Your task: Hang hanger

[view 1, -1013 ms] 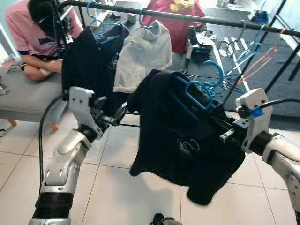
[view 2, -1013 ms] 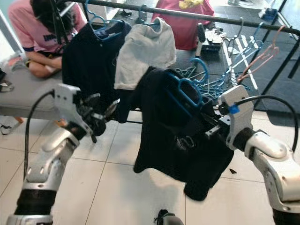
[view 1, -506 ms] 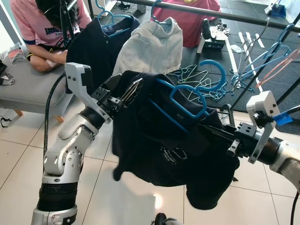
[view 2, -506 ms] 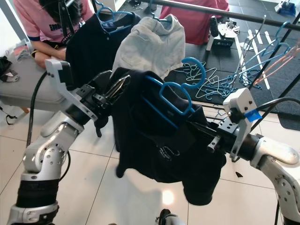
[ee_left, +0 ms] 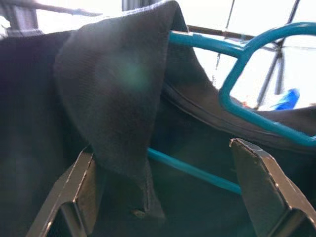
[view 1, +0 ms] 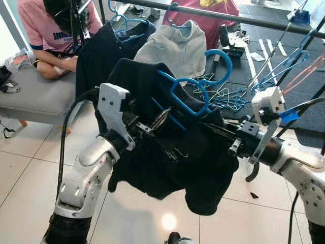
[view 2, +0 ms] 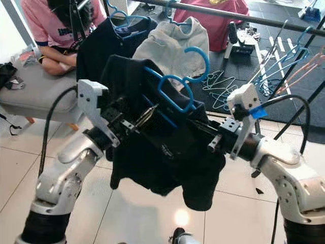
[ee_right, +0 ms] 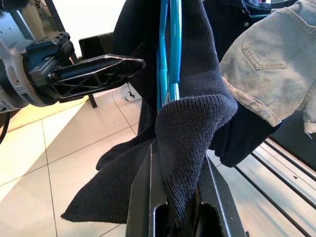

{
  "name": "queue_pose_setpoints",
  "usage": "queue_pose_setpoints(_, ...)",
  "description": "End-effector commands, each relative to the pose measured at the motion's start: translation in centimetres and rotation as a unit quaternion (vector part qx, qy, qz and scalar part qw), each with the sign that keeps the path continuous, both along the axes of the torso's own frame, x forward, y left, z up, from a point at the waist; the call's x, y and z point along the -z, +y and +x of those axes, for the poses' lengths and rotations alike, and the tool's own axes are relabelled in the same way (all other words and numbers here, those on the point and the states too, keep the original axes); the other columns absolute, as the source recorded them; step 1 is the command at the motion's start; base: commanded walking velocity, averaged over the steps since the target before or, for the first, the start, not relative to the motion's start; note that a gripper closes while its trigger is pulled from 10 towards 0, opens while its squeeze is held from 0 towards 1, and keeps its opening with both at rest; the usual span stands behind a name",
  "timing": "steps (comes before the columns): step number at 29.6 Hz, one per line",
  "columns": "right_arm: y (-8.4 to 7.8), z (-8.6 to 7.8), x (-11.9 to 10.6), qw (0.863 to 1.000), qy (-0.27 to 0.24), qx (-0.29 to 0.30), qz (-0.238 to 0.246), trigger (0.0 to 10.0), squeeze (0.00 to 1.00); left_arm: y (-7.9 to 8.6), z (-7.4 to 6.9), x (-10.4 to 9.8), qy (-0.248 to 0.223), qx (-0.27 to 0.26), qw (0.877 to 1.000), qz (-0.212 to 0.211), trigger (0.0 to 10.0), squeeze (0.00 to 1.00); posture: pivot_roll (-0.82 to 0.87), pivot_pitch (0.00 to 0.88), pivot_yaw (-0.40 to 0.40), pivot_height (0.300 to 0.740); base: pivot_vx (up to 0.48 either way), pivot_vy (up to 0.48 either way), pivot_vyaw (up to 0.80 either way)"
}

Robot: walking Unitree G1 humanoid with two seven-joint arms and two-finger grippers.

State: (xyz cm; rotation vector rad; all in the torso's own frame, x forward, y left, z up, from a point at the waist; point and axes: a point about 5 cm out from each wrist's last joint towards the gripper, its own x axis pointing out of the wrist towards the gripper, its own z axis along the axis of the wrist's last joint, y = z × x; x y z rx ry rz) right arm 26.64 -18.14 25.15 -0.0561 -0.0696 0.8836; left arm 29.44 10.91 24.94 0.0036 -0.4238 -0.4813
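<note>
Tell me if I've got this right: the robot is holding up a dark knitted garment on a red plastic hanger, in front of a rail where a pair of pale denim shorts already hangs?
Not quite: the plastic hanger is blue, not red, as the left eye view shows. The rest holds: the dark knitted garment is held up by the right gripper, in front of the rail where a pair of pale denim shorts already hangs.

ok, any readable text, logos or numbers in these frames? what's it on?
None can be read.
Person's pink T-shirt: dark print across the chest, too blurred to read.
Dark garment on the blue hanger: small pale mark on the front, too small to read.
</note>
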Motion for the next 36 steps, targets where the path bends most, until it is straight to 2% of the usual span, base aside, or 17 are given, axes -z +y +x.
queue_pose_setpoints(1,0.5,-0.2,-0.5,1.0,-0.018,-0.016,0.009,0.0,0.0,0.4,-0.2,-0.8,-0.032,-0.041,0.999,0.0,10.0,1.0,-0.06,0.186,-0.049,0.74,0.0,0.0,0.0)
queue_pose_setpoints(3,0.5,-0.1,-0.4,1.0,-0.016,-0.014,0.007,0.0,0.0,0.9,-0.4,-1.9,-0.073,-0.075,0.994,0.018,10.0,1.0,-0.07,0.185,-0.049,0.74,0.0,0.0,0.0)
queue_pose_setpoints(6,0.4,0.0,-0.3,1.0,-0.014,-0.011,0.005,0.0,0.0,1.6,-0.5,-2.8,-0.093,-0.101,0.99,0.022,10.0,1.0,-0.07,0.185,-0.049,0.74,0.0,0.0,0.0)
queue_pose_setpoints(10,0.4,0.1,-0.3,1.0,-0.015,-0.01,0.006,0.0,0.0,1.6,-0.5,-2.8,-0.09,-0.105,0.99,0.026,10.0,1.0,-0.06,0.187,-0.048,0.74,0.0,0.0,0.0)
queue_pose_setpoints(11,0.5,0.1,-0.4,1.0,-0.016,-0.012,0.007,0.0,0.0,1.3,-0.4,-2.4,-0.084,-0.098,0.991,0.031,10.0,0.2,-0.06,0.189,-0.046,0.74,0.0,0.0,0.0)
queue_pose_setpoints(13,0.6,0.1,-0.5,1.0,-0.016,-0.014,0.007,0.0,0.0,1.1,-0.4,-2.1,-0.08,-0.093,0.992,0.034,10.0,0.2,-0.06,0.189,-0.046,0.74,0.0,0.0,0.0)
queue_pose_setpoints(14,0.7,0.1,-0.5,1.0,-0.017,-0.015,0.008,0.0,0.0,0.5,-0.3,-1.5,-0.066,-0.077,0.994,0.048,10.0,0.0,-0.07,0.19,-0.046,0.74,0.0,0.0,0.0)
queue_pose_setpoints(16,0.8,0.0,-0.5,1.0,-0.017,-0.018,0.009,0.0,0.0,-1.0,-0.4,-0.4,-0.059,-0.044,0.994,0.083,10.0,0.0,-0.07,0.192,-0.046,0.74,0.0,0.0,0.0)
queue_pose_setpoints(23,1.0,-0.2,-0.4,1.0,-0.015,-0.021,0.012,0.0,0.0,-1.9,-0.1,-0.1,-0.057,-0.037,0.994,0.081,10.0,0.0,-0.08,0.196,-0.04,0.74,0.0,0.0,0.0)
queue_pose_setpoints(27,1.3,-0.5,-0.5,0.999,-0.013,-0.033,0.016,0.0,0.0,-1.4,0.5,0.2,-0.056,-0.064,0.99,0.113,10.0,0.0,-0.08,0.196,-0.038,0.74,0.0,0.0,0.0)
queue_pose_setpoints(30,1.6,-0.7,-0.4,0.999,-0.012,-0.039,0.021,0.0,0.0,-0.5,1.0,0.2,-0.062,-0.109,0.982,0.138,10.0,0.0,-0.08,0.196,-0.038,0.74,0.0,0.0,0.0)
queue_pose_setpoints(36,2.1,-0.7,-0.3,0.998,-0.01,-0.048,0.027,0.0,0.0,0.8,1.6,0.5,-0.051,-0.155,0.976,0.143,10.0,0.0,-0.07,0.199,-0.036,0.74,0.0,0.0,0.0)
